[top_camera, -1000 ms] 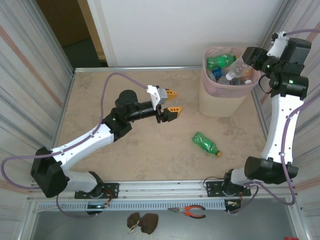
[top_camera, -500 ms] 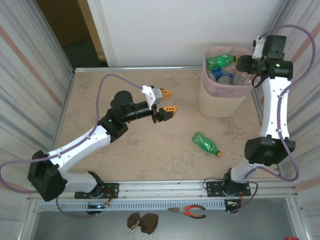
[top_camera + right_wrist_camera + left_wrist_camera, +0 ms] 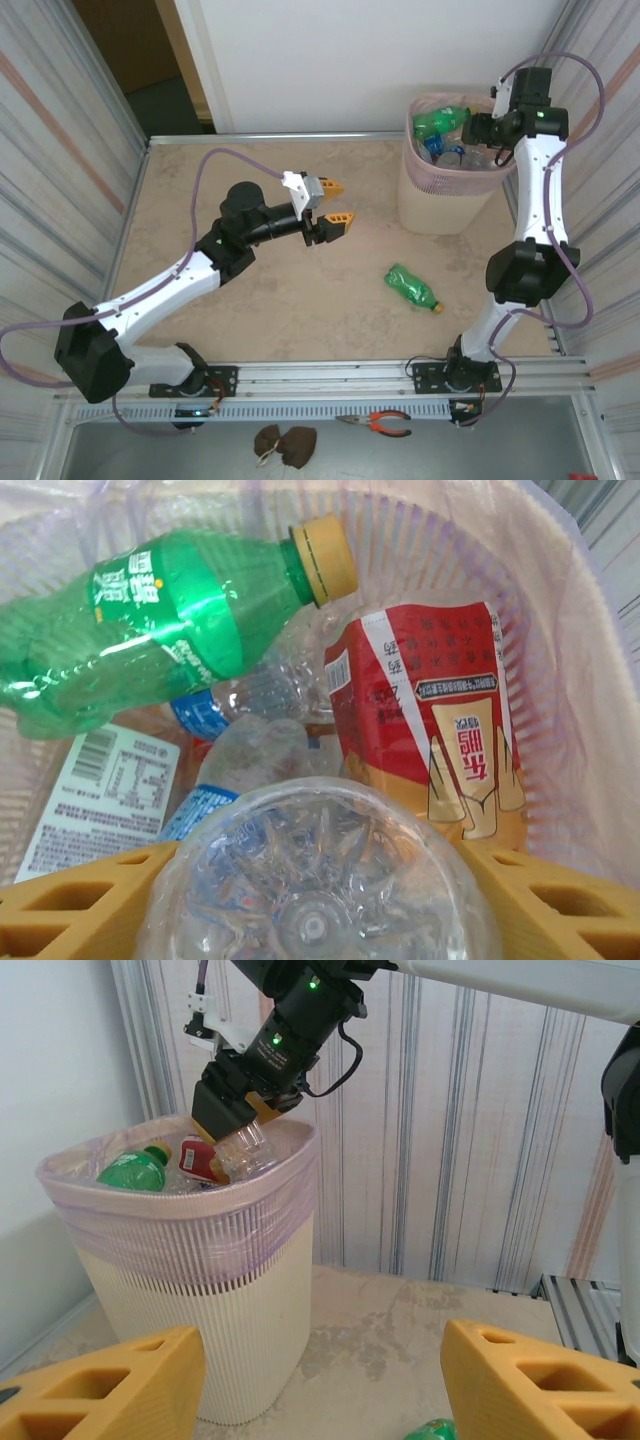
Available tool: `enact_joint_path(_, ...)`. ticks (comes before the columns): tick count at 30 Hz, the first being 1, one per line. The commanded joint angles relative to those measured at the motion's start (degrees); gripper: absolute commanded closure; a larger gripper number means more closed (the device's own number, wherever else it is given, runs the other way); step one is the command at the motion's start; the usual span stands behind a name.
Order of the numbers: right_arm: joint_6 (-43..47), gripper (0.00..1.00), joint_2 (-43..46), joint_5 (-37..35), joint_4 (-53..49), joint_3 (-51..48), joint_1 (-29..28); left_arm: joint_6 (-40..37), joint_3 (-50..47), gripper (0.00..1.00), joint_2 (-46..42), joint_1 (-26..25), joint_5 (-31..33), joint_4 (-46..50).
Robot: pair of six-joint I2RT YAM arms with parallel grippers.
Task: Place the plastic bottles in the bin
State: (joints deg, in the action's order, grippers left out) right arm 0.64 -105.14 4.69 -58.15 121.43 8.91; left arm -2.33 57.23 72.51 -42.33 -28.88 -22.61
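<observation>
- While your right claw (image 3: 320,905) hangs over the tall beige ribbed bin with the pink bag liner (image 3: 565,670), its yellow fingers (image 3: 75,915) are clamped on a clear crumpled plastic bottle (image 3: 320,865), with the base facing the wrist camera.
- In the left wrist view, that clear bottle is right at the bin's rim, tilted, with its lower end inside the liner.
- Below it in the bin lies a green plastic bottle with a yellow cap (image 3: 140,620), on its side.
- Beside that is a bottle with a red and orange label (image 3: 430,730), touching the green one's neck, with blue-labelled clear bottles underneath.
- Your left claw (image 3: 343,203) is over the middle of the beige stone-patterned table (image 3: 190,190), with its jaws wide apart and nothing between them, pointing towards the bin.
- One more green plastic bottle (image 3: 412,286) lies on its side on the table, well apart from both claws, between the bin and the near edge.
- Its cap end looks orange, though it's too small from above to be sure.
</observation>
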Motion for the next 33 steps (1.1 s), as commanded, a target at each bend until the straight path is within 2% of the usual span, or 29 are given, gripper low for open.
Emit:
enact_joint_path(1,0.6,0.25,-0.3,-0.3,-2.6,2.8,-0.2,-0.5,-0.4,0.36,-1.1,0.7,-0.7,-1.2)
enact_joint_path(7,0.8,0.2,3.3,-2.5,-1.0,3.2,-1.1,-0.1,0.0,0.36,-0.3,0.9,-0.9,-1.7)
enact_joint_path(16,2.6,0.23,4.4,-3.9,3.0,3.1,-2.0,0.4,0.9,0.36,0.7,1.0,-1.5,-2.0)
enact_joint_path(21,3.8,0.34,1.9,-2.1,5.0,4.6,-2.1,0.4,1.1,0.36,0.4,1.0,-1.4,-1.6)
enact_joint_path(25,4.1,0.44,0.1,-1.0,2.1,6.2,-2.3,0.3,1.1,0.36,0.0,1.0,-1.2,-1.3)
enact_joint_path(33,4.2,0.58,6.3,-1.8,-1.0,0.3,-3.4,1.8,1.1,0.36,0.4,1.0,-1.7,-1.4)
